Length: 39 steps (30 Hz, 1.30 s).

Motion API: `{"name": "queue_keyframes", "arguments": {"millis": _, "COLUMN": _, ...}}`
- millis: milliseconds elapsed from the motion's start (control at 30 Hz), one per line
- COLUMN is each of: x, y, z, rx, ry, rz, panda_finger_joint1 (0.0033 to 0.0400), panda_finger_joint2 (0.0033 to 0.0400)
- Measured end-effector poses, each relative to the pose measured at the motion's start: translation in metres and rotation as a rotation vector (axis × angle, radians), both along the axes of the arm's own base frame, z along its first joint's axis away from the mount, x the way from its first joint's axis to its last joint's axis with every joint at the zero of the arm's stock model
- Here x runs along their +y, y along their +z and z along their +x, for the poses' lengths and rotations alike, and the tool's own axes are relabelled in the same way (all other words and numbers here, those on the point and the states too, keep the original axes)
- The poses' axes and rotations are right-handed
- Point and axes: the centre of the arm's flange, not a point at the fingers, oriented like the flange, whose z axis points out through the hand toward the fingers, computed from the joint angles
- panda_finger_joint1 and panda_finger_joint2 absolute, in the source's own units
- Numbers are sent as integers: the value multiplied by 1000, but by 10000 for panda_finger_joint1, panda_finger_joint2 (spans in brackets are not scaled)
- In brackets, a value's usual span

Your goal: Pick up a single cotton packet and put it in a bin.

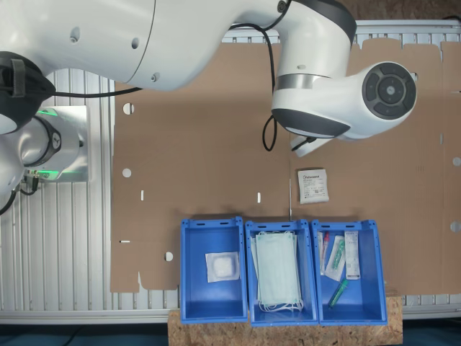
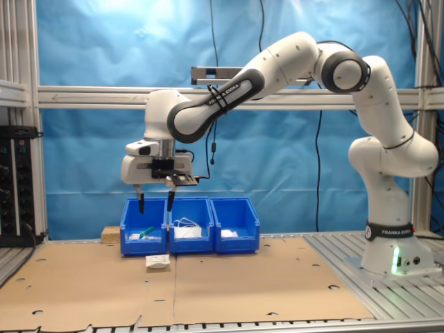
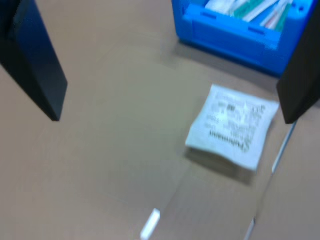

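The cotton packet (image 1: pixel 312 185) (image 2: pixel 158 261) (image 3: pixel 232 125), a flat white square with dark print, lies on the cardboard just in front of the row of blue bins. My gripper (image 2: pixel 154 202) (image 3: pixel 172 119) hangs open well above it, empty, and the black fingers (image 3: pixel 37 65) stand wide apart, with the packet closer to one of them. The bin (image 1: pixel 189 270) (image 2: pixel 236 220) holding a plain white pad is at the first exterior view's left end of the row. In the first exterior view the arm covers most of the gripper.
The middle bin (image 1: pixel 251 274) (image 2: pixel 191 225) holds pale green masks. The bin with syringes and tubes (image 1: pixel 373 270) (image 2: pixel 143 225) (image 3: pixel 235 35) is nearest the packet. Brown cardboard (image 1: pixel 202 144) covers the table, and the arm's base (image 2: pixel 388 257) stands at the second exterior view's right.
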Motion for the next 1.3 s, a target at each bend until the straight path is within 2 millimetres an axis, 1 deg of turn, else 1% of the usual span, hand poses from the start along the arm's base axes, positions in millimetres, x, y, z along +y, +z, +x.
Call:
{"name": "queue_keyframes", "arguments": {"millis": 133, "x": -21, "y": 1, "z": 14, "rx": -8, "ry": -44, "rz": -22, "panda_finger_joint1": 400, "panda_finger_joint2": 400}}
{"name": "queue_keyframes", "arguments": {"millis": 233, "x": -37, "y": -2, "z": 20, "rx": -5, "ry": -75, "rz": -36, "panda_finger_joint1": 400, "panda_finger_joint2": 400}}
{"name": "queue_keyframes", "arguments": {"millis": 400, "x": -58, "y": -11, "z": 24, "rx": 10, "ry": -119, "rz": -51, "panda_finger_joint1": 400, "panda_finger_joint2": 400}}
{"name": "queue_keyframes", "arguments": {"millis": 567, "x": -72, "y": -17, "z": 23, "rx": 27, "ry": -159, "rz": -60, "panda_finger_joint1": 400, "panda_finger_joint2": 400}}
{"name": "queue_keyframes", "arguments": {"millis": 767, "x": -82, "y": -22, "z": 21, "rx": 44, "ry": -234, "rz": -62, "panda_finger_joint1": 400, "panda_finger_joint2": 400}}
{"name": "queue_keyframes", "arguments": {"millis": 1300, "x": -80, "y": -28, "z": 21, "rx": 57, "ry": -370, "rz": -59, "panda_finger_joint1": 400, "panda_finger_joint2": 400}}
